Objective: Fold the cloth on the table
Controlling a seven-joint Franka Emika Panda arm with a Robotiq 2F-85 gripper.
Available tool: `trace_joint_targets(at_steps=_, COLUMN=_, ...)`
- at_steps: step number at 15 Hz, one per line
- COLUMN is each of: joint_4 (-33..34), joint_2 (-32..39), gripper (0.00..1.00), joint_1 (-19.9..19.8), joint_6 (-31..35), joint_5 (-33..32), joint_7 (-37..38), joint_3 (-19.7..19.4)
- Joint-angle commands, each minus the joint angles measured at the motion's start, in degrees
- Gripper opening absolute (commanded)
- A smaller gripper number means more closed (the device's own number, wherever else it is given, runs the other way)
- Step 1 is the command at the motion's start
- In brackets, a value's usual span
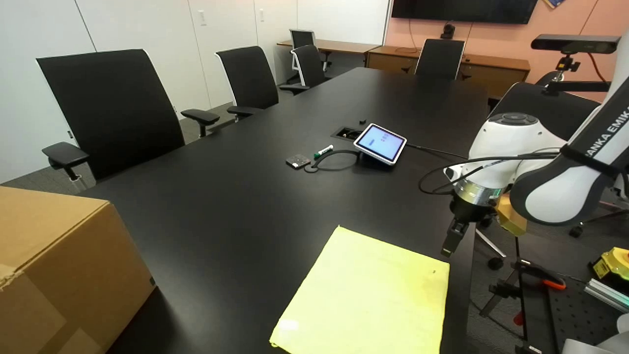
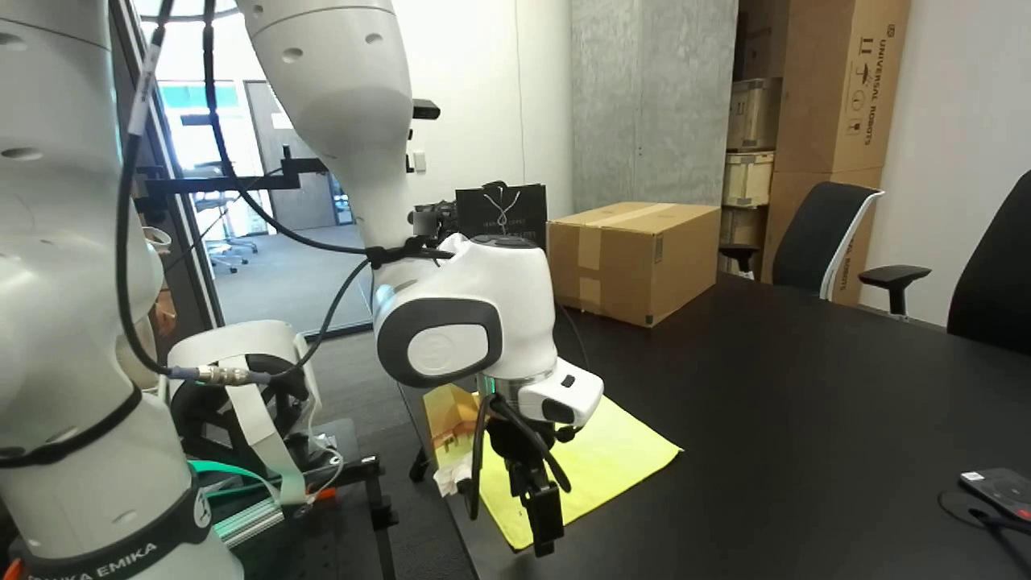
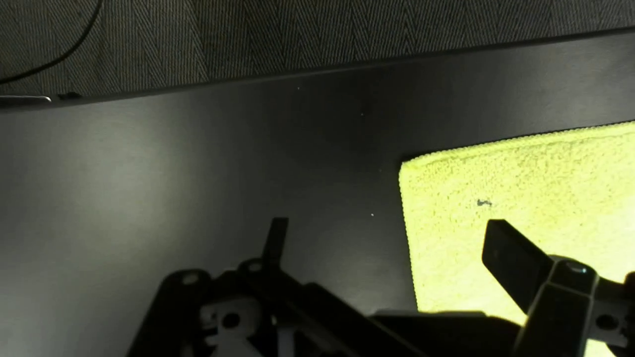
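Indoors, black table (image 1: 236, 221) amid chairs (image 1: 113, 110)

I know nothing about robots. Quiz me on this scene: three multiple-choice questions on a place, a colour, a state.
1. Where is the cardboard box relative to the table?
A under it
B on it
C above it

2. What colour is the cloth?
A yellow
B red
C blue

3. How is the gripper?
A shut on the cloth
B shut, empty
C open, empty

1 B: both exterior views show it resting there.
2 A: it is yellow in every view.
3 C: the wrist view shows jaws apart, gripping nothing.
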Motion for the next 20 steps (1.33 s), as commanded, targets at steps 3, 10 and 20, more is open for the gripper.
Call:
trace_joint_targets(at_steps=3, joint_4=0.8, joint_2=7.2, gripper=1.00, joint_1=0.3, joint_6=9.9, joint_5=4.1, joint_7=1.3, joint_3=3.4)
trace_joint_targets(at_steps=10, joint_4=2.2, joint_2=11.6, gripper=1.00, joint_1=0.8, joint_6=12.8, joint_5=6.0, joint_7=0.7, joint_3=6.1)
trace_joint_targets(at_steps=20, joint_4=2.8, joint_2=14.0, gripper=1.00, joint_1=-6.9, joint_6=12.6, joint_5=3.8, joint_7=-4.7, joint_3=11.7)
